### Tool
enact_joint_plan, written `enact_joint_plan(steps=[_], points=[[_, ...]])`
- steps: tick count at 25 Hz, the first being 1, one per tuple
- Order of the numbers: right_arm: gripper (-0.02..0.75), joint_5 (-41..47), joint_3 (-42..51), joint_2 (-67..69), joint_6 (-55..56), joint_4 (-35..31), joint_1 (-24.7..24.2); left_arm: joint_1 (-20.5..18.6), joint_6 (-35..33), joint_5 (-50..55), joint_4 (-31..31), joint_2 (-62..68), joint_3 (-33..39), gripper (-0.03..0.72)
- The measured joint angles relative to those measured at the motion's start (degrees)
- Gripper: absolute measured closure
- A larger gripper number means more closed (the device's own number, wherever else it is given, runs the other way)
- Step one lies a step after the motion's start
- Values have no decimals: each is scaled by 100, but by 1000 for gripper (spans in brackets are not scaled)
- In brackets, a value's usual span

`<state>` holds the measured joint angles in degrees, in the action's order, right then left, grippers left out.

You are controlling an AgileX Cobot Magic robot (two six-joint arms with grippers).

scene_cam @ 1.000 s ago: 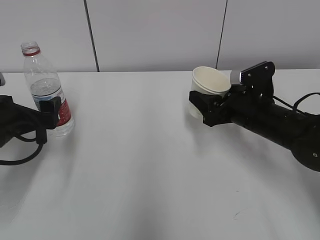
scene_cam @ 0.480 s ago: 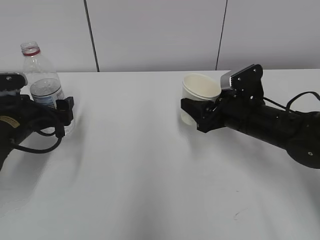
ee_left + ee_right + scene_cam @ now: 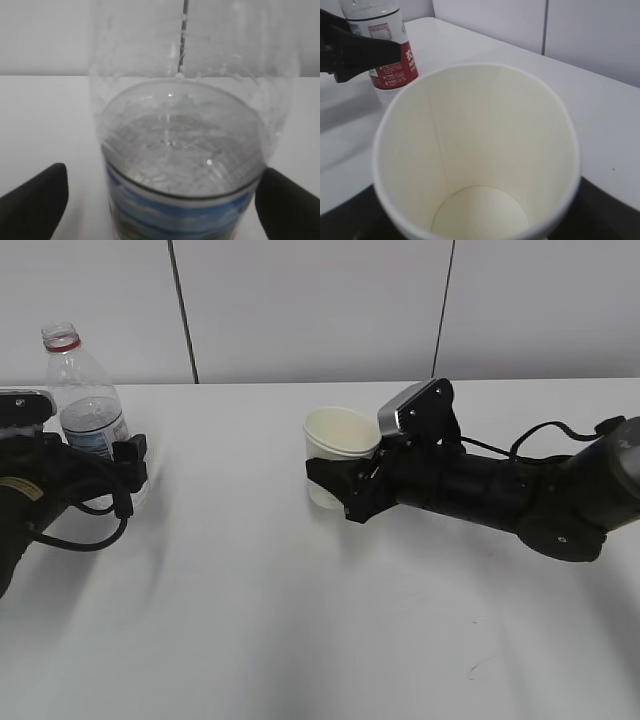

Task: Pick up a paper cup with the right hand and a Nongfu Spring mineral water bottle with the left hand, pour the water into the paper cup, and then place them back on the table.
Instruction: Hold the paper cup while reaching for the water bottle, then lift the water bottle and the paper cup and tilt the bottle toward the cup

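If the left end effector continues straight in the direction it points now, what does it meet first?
The tall clear ribbed plastic water bottle: it already stands between the open black fingers of the left end effector. Whether they touch it is unclear.

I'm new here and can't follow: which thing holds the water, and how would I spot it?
Look to the far left of the white table. There the water bottle stands between the left claw's fingers. It is tall and clear with a red neck ring, unlike the short white paper cup.

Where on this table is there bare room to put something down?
Bare table spans the whole front, and the middle strip between the bottle and the paper cup. It is crowded at the left gripper around the bottle, and under the right arm.
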<state>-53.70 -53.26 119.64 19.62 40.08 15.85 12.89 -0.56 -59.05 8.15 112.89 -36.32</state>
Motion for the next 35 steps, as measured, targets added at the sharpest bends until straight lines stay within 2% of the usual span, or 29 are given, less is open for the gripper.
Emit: enact_joint_plan(steps=[5, 26, 35], points=[[246, 244, -340, 116, 34, 87, 222, 0, 0, -64, 19, 57, -67, 8], [246, 313, -441, 116, 177, 110, 223, 0, 0, -104, 169, 236, -429, 34], [246, 423, -441, 116, 177, 110, 223, 0, 0, -92, 175, 236, -429, 74]])
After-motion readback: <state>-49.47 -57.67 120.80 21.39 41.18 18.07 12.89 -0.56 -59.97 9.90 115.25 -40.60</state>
